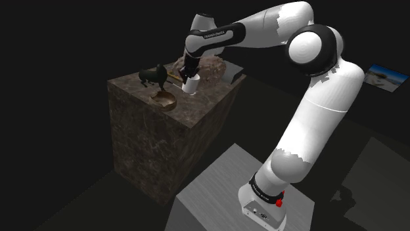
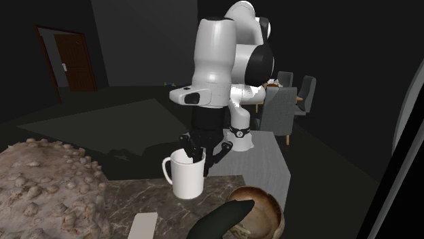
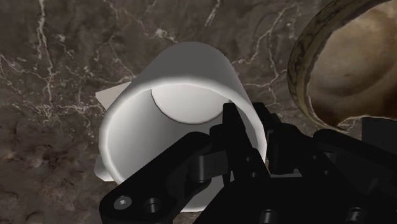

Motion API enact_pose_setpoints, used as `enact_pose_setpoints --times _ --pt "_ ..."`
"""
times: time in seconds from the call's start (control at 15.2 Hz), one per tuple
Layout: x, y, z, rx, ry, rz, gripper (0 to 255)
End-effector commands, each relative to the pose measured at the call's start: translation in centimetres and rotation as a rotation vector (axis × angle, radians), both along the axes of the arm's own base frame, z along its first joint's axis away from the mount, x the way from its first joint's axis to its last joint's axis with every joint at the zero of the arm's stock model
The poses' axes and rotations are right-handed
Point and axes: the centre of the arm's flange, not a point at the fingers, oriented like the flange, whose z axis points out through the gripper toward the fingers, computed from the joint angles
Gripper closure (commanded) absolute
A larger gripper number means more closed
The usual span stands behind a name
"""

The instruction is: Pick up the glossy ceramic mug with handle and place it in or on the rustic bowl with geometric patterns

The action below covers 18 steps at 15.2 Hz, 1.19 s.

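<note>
A plain white mug (image 2: 187, 178) with a handle stands upright just over the dark marble top; whether it touches the top I cannot tell. My black gripper (image 2: 198, 153) comes down from above, shut on the mug's rim, one finger inside and one outside the wall. In the wrist view the mug (image 3: 172, 95) opens toward the camera, with the gripper (image 3: 248, 127) clasping its wall. The brown bowl (image 2: 265, 207) with a darker patterned rim (image 3: 302, 70) sits close beside the mug. In the shoulder view the mug (image 1: 191, 83) hangs under the gripper (image 1: 188, 71), the bowl (image 1: 164, 99) just to the left.
A rough rocky heap (image 2: 41, 187) covers the counter behind the mug. A dark curved figure (image 2: 217, 221) stands by the bowl, and a small flat white piece (image 2: 143, 224) lies near it. The marble block (image 1: 164, 144) drops off steeply on all sides.
</note>
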Motion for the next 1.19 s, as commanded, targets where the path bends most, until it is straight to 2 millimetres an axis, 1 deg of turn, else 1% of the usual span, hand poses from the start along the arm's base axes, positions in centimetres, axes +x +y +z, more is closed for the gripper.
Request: enact_pose_setpoints --times 0.0,0.92,0.99,1.12 --pt "0.0 0.1 1.1 0.0 0.0 0.0 255" --pt "0.0 0.1 8.5 0.0 0.0 0.0 255" --pt "0.0 0.1 8.8 0.0 0.0 0.0 255" --pt "0.5 2.6 9.2 0.0 0.0 0.0 255"
